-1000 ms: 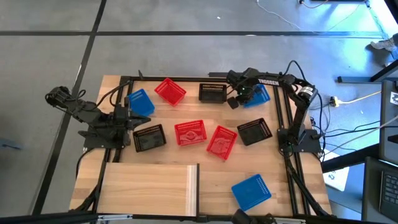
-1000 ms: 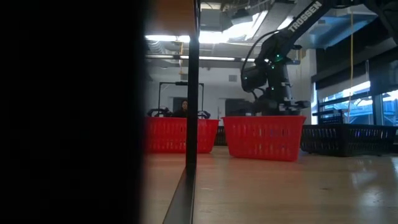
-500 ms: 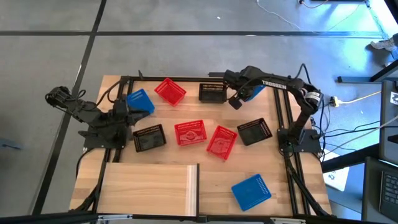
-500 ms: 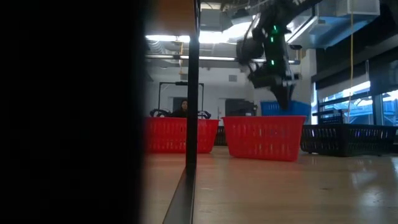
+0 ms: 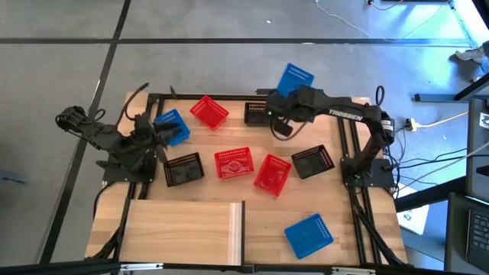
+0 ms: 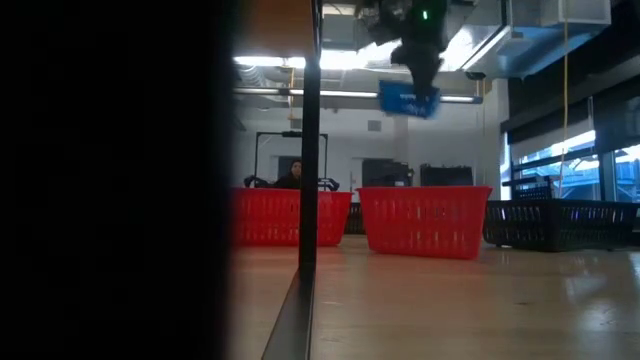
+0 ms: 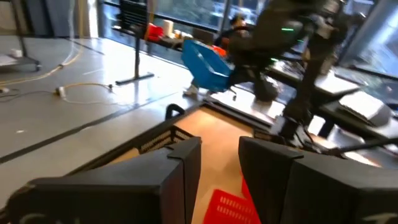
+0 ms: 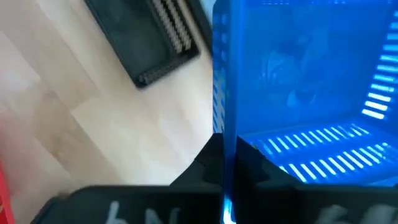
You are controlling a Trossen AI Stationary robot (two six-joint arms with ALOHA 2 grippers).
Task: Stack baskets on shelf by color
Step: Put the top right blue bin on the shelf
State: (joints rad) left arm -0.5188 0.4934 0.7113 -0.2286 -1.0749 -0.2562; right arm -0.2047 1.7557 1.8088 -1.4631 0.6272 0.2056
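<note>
While clamped on one wall of a blue basket [image 5: 293,79], the right gripper [image 5: 288,98] is raised above the far edge of the surface [image 5: 252,139], the basket lifted clear beside a black basket [image 5: 260,113]. The left gripper [image 5: 158,131] is seen with jaws parted, just beside another blue basket [image 5: 173,126] at the surface's left. The shelf [image 5: 183,230] is seen at the near edge, with nothing stacked on it
</note>
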